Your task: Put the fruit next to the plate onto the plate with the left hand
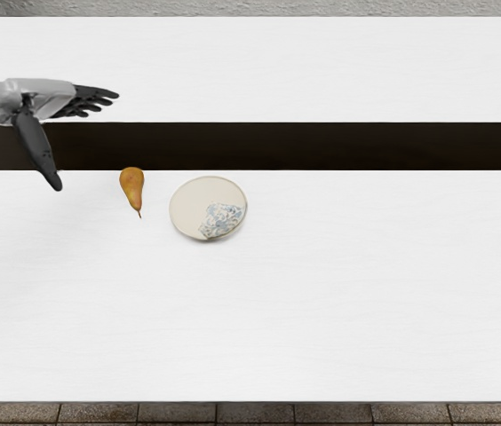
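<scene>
Grey-black left robot hand (64, 99): fingers stretched out, empty, hovering up-left of fruit, apart from it. Brown-yellow pear (131, 185) lies on white counter (322, 293), just beside round cream blue-patterned plate (190, 197), not on it. Reach, grasp and transfer all remain.

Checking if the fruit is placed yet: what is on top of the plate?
Only a blue-white patch, seemingly its own pattern, shows on the plate. The pear lies on the table left of it, not touching. The table beneath the plate is hidden.
</scene>
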### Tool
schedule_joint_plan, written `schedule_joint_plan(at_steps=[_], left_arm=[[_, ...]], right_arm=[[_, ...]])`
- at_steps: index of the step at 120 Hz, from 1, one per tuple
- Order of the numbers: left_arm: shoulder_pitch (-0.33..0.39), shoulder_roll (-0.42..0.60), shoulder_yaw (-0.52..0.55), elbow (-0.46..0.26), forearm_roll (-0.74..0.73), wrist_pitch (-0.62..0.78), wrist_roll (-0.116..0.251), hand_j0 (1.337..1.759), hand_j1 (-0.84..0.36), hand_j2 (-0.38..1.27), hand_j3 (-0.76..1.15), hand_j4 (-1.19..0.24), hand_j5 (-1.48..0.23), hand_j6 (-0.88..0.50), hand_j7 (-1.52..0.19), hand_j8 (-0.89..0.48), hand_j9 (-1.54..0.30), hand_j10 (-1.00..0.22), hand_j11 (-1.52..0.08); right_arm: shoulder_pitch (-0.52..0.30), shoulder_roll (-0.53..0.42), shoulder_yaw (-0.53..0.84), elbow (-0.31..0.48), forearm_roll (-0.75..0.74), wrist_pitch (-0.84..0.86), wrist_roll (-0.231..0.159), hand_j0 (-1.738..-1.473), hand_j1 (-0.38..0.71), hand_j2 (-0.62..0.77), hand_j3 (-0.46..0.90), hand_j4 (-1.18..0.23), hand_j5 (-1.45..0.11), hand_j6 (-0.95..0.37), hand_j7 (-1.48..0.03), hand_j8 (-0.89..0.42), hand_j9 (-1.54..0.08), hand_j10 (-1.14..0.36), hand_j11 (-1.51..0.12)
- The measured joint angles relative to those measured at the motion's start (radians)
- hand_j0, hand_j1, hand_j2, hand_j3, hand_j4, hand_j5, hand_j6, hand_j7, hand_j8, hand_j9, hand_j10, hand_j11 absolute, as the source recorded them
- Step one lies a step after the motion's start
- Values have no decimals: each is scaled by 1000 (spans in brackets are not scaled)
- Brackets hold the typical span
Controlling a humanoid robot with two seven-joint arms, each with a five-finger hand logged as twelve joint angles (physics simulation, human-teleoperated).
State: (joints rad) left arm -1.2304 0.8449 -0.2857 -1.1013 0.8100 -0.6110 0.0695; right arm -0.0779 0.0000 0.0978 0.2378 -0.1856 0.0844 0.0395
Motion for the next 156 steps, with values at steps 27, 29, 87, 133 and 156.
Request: schedule_joint_plan(at_steps=[27, 29, 87, 133, 156], left_arm=[[-4, 1, 3, -4, -33, 0, 6, 1658, 349, 1, 0, -5, -1, -6, 0, -5, 0, -4, 0], [-6, -1, 3, -4, -34, 0, 7, 1658, 349, 1, 0, -5, -1, -6, 0, -5, 0, -4, 0], [-72, -156, 2, -201, 232, 0, 454, 1658, 349, 1, 0, -4, -1, -5, 0, -4, 0, -3, 0], [25, -248, 9, -309, 437, 0, 470, 1658, 349, 1, 0, -3, 0, -4, 0, -4, 0, -3, 0], [28, -239, 7, -319, 460, 36, 467, 1658, 349, 1, 0, -3, 0, -4, 0, -4, 0, -3, 0]], right_arm=[[-5, 0, 5, 0, 1, 0, 0, -1658, -309, -7, 0, -33, -43, -33, -43, -33, -43, -33, -43], [-5, 0, 6, 0, 1, 0, 0, -1658, -309, -7, 0, -33, -43, -33, -43, -33, -43, -33, -43], [-5, 0, 8, 0, 1, 0, 0, -1658, -309, -7, 0, -33, -43, -33, -43, -33, -43, -33, -43], [-5, 0, 8, 0, 1, 0, 0, -1658, -309, -7, 0, -33, -43, -33, -43, -33, -43, -33, -43], [-5, 0, 7, 0, 1, 0, 0, -1658, -309, -7, 0, -33, -43, -33, -43, -33, -43, -33, -43]])
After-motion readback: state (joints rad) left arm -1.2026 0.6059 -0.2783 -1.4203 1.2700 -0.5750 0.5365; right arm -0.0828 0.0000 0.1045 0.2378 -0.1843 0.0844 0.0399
